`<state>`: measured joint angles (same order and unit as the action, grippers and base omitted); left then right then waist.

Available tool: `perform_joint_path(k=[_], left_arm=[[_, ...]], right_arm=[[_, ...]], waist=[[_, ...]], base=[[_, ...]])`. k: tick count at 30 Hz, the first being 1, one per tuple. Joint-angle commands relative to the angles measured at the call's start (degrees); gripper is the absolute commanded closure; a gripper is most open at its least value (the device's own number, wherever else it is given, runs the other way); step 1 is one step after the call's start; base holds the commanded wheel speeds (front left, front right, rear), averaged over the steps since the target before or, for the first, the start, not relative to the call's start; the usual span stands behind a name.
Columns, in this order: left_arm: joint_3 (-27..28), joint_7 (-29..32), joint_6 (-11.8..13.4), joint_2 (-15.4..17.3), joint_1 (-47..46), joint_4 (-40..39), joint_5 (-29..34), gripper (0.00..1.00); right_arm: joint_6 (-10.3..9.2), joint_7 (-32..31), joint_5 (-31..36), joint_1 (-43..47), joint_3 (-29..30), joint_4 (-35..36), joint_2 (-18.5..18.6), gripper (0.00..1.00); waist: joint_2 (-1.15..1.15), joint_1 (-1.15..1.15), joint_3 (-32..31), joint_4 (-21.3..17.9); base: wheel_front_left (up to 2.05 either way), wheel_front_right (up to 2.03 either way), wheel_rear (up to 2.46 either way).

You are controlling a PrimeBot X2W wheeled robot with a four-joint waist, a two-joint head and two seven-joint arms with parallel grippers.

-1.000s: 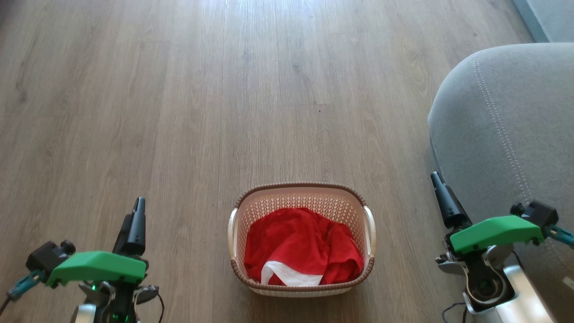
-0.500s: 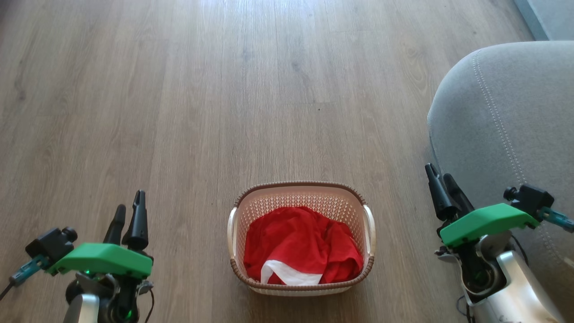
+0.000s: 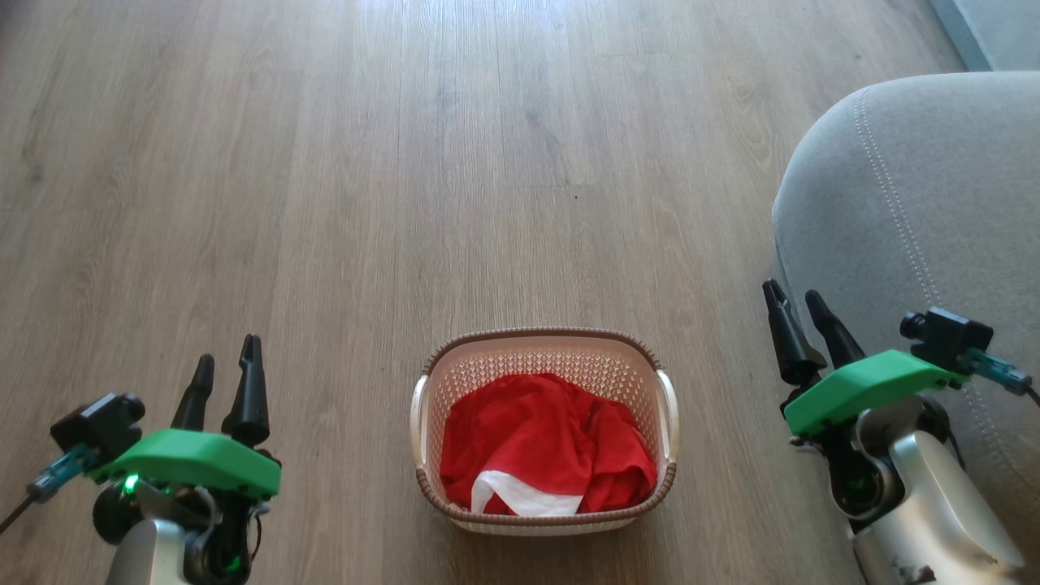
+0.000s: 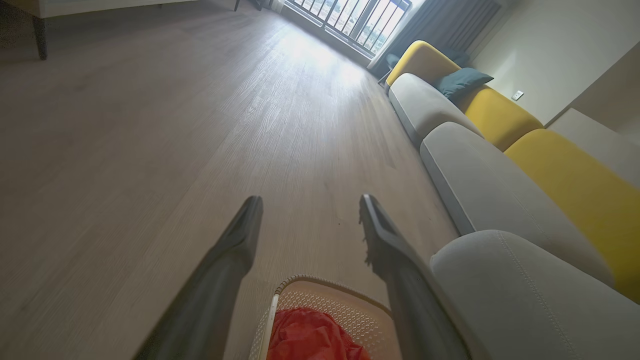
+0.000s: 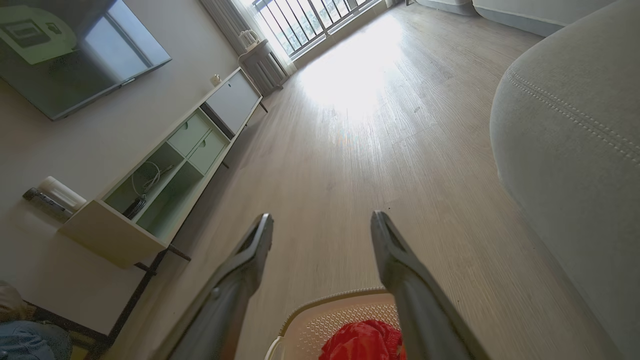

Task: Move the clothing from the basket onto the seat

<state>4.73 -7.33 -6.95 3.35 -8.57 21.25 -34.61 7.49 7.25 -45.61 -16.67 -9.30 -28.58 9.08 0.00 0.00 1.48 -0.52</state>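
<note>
Head view: clothing [image 3: 544, 431] heaped inside basket [image 3: 543, 333] on floor [image 3: 406, 162].
Left tool [image 3: 227, 348]: parted, empty, left of basket.
Right tool [image 3: 790, 288]: parted, empty, just beside seat [image 3: 918, 203].

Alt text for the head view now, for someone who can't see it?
Red clothing lies in a cream laundry basket on the wood floor, between the open left pincer and open right pincer; a grey seat is at right.

green covers [image 3: 191, 471], dark tapered fingers [image 3: 248, 394], silver forearms [image 3: 934, 508], perhaps teal plugs [image 3: 998, 370]
</note>
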Motion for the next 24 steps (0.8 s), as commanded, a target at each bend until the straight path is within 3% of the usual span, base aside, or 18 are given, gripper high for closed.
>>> perform_joint_path(k=[1, 24], left_arm=[[1.5, -1.0, -0.3, 1.1, -3.6, -1.7, 2.4, 0.0], [2.3, -4.7, -0.5, 1.6, -6.8, 0.1, 18.4, 0.0]], right_arm=[[0.0, 1.1, 2.3, -3.6, -0.9, 1.4, 1.0, 0.0], [0.0, 4.8, 19.4, -7.6, -1.6, 0.3, 1.8, 0.0]], waist=[[0.0, 0.0, 0.0, 0.0], [0.0, 0.0, 0.7, 0.0]], base=[[0.0, 0.0, 0.0], [0.0, 0.0, 0.0]])
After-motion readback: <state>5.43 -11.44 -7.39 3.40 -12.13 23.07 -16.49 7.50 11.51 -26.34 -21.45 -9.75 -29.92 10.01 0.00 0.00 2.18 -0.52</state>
